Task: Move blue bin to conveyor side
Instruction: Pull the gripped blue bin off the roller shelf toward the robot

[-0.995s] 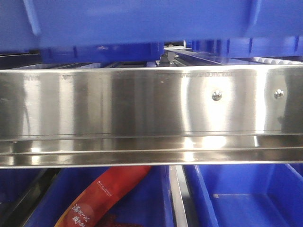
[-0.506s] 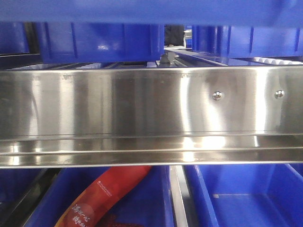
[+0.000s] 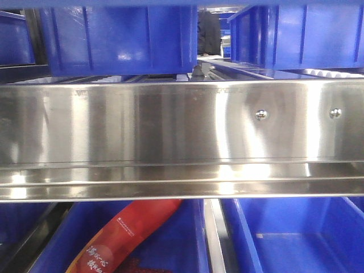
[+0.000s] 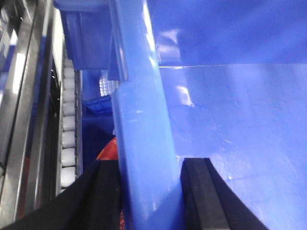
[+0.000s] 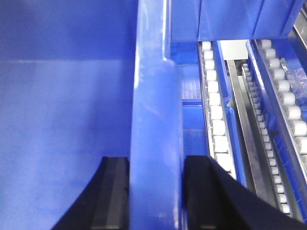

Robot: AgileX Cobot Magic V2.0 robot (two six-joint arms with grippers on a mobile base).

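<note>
The blue bin fills both wrist views. Its thick left rim (image 4: 139, 96) runs up between the fingers of my left gripper (image 4: 149, 165), which is shut on it, one black pad outside and one inside the wall. My right gripper (image 5: 156, 160) is shut on the bin's right rim (image 5: 153, 86) in the same way. In the front view only a thin blue strip (image 3: 114, 3) at the top edge shows of the held bin. The conveyor is out of view.
A shiny steel rack beam (image 3: 170, 125) spans the front view. Two other blue bins (image 3: 119, 37) (image 3: 301, 34) sit on it behind. White rollers (image 4: 68, 139) (image 5: 218, 124) run beside the held bin. Below, a blue bin holds a red packet (image 3: 131, 233).
The held bin has risen almost out of the top of the front view, uncovering the two blue bins behind it. The rack and the lower bins have not moved.
</note>
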